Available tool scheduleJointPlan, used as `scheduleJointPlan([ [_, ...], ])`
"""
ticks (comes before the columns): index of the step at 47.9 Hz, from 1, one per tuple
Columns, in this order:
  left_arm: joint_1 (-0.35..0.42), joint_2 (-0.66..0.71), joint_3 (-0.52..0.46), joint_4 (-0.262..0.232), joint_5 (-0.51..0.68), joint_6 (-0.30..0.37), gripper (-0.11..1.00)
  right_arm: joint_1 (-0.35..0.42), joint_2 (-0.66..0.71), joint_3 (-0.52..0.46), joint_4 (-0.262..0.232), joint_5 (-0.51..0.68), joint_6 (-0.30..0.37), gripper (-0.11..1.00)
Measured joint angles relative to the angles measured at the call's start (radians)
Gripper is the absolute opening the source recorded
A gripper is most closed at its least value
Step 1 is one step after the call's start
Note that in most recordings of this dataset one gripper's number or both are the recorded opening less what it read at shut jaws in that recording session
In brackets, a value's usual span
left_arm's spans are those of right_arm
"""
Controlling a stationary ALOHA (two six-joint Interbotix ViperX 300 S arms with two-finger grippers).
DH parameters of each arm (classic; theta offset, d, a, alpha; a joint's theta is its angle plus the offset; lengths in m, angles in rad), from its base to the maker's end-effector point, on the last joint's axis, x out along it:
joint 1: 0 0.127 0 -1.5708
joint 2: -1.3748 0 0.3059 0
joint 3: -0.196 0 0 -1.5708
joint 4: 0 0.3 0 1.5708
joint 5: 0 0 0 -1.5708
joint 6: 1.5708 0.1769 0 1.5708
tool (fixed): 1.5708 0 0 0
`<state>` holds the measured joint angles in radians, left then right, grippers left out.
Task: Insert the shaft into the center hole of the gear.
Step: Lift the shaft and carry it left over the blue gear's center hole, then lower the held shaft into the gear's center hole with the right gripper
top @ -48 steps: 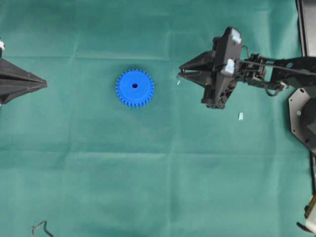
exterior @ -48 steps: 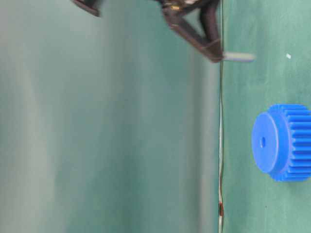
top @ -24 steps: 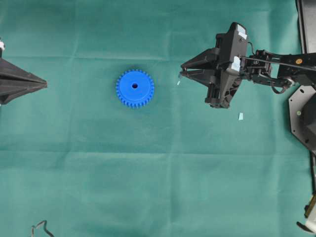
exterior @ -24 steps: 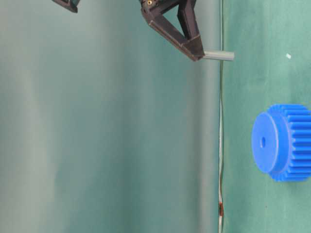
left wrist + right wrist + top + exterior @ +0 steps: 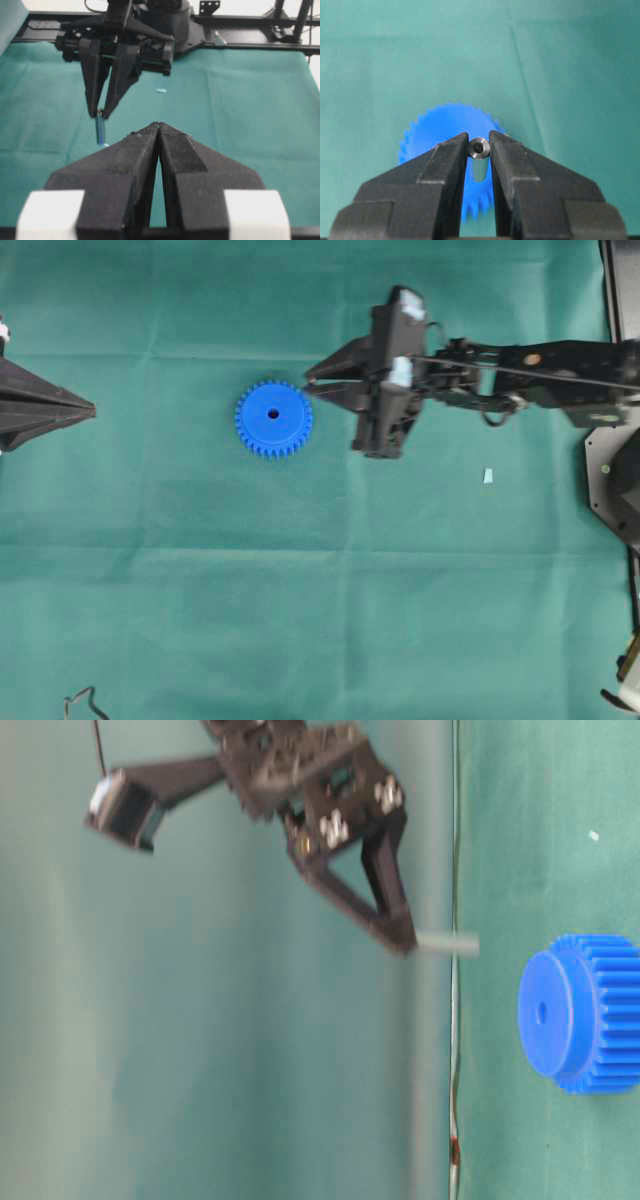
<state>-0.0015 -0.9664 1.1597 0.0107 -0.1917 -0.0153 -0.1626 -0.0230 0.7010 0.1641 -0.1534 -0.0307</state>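
1. Since 1 s ago, right gripper (image 5: 306, 383) has travelled leftward across the overhead view, from well right of the gear (image 5: 273, 419) to its fingertips just at the gear's upper-right rim.
2. Right arm now reaches far out from the right edge, long and nearly level in the overhead view, with the wrist camera block riding on top.
3. Right gripper jaws are clamped on the shaft (image 5: 479, 159); the wrist view shows the silver pin pinched between both pads, its hollow upper end showing.
4. Table-level view: shaft (image 5: 447, 944) sticks out beyond the fingertips toward the green cloth (image 5: 540, 820), clear of the gear (image 5: 580, 1013) and off to 1 side of it.
5. Center hole (image 5: 273, 414) is open; the shaft is not in it and not yet lined up with it.
6. Left gripper (image 5: 92, 412) sits at the left edge, unchanged over the last second, jaws pressed together on nothing, well apart from the gear.
7. Small pale scrap (image 5: 488, 476) lies on the cloth below the right arm.
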Motion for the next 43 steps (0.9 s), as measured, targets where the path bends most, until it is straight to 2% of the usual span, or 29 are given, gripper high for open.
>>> scheduleJointPlan([
  [10,0.0,0.0,0.0,0.0,0.0,0.0,0.0,0.005,0.071,-0.08,-0.003,0.021,-0.003,0.16],
  [30,0.0,0.0,0.0,0.0,0.0,0.0,0.0,0.011,0.081,-0.084,-0.003,0.014,0.0,0.16],
  [43,0.0,0.0,0.0,0.002,0.0,0.0,0.0,0.021,0.158,-0.087,-0.002,-0.04,0.015,0.16],
])
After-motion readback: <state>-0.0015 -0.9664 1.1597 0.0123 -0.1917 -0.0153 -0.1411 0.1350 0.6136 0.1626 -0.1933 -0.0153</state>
